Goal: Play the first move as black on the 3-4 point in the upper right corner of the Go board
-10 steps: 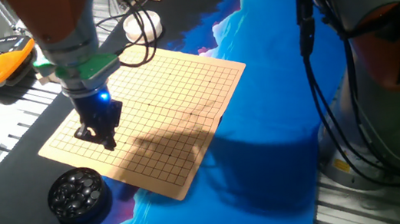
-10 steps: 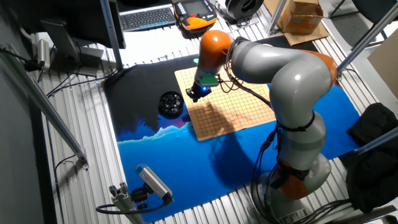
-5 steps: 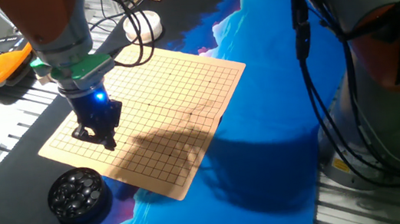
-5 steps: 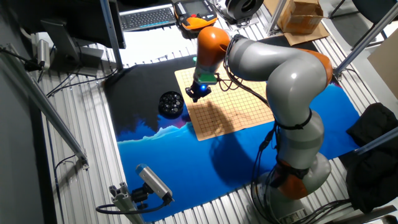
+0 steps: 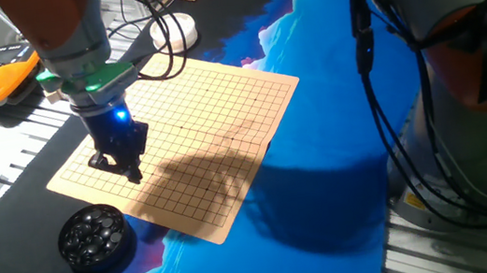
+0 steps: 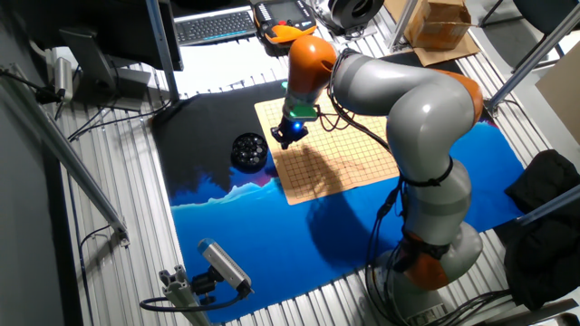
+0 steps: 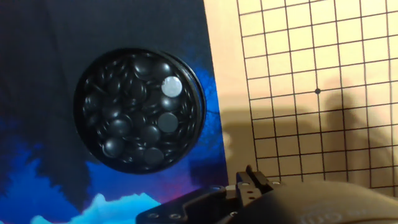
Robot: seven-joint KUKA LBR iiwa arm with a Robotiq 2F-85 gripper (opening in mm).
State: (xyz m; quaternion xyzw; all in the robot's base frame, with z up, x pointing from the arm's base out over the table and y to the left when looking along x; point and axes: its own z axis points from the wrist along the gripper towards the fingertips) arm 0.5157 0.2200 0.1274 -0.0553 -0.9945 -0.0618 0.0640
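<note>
We see the gripper [image 5: 131, 170] low over the Go board [image 5: 215, 131], at the left side of the frame in one fixed view, near the board edge that faces the bowl of black stones [image 5: 94, 237]. In the other fixed view the gripper [image 6: 284, 136] sits at the left edge of the board [image 6: 340, 158], with the bowl [image 6: 248, 150] just beside it on the dark part of the table [image 6: 204, 136].

In the hand view the bowl [image 7: 140, 112] fills the left half of the frame and the board grid [image 7: 311, 87] the right half. We cannot tell if the gripper is clenched or released, because the fingertips are hidden. We also see no single black stone on the board or between the fingers, so we cannot say where it is.

The risk, in our judgement, is a wrong intersection: the grid lines are close together. If a stone is held, an early release could also let it roll.
</note>
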